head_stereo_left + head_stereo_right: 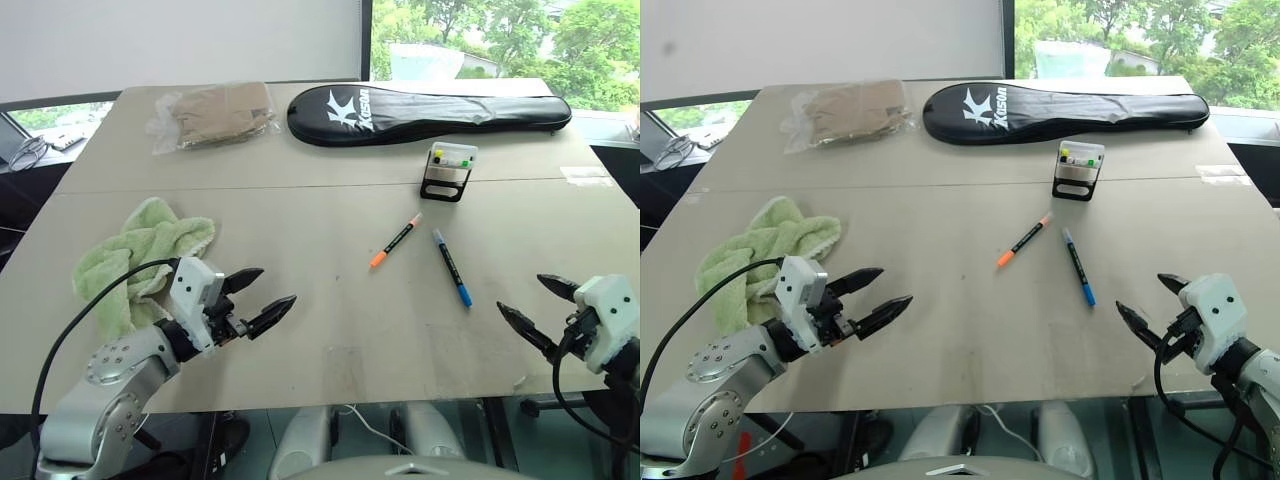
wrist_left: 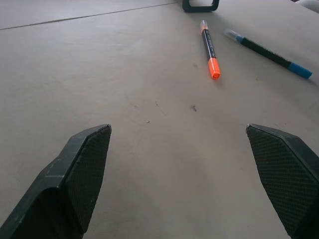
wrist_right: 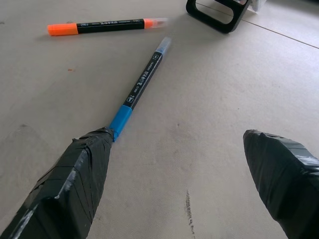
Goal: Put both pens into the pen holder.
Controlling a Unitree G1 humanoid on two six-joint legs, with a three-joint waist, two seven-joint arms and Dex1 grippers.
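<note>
Both end effectors (image 1: 258, 298) (image 1: 536, 303) gape wide, empty; first step likely: right one reaches left for the blue pen (image 1: 452, 267), pen holder (image 1: 448, 171) beyond

Counter (image 1: 300, 330): plain beige. Orange pen (image 1: 396, 241): black barrel, orange cap and ends. Blue pen (image 1: 452, 267): black barrel, blue cap and ends. Pen holder (image 1: 448, 170): white box on black frame, yellow and green caps inside. Racket case (image 1: 430, 113): black with white lettering. Towel (image 1: 135, 260) beside the left gripper (image 1: 266, 298): light green. Both grippers' fingers: black.
</note>
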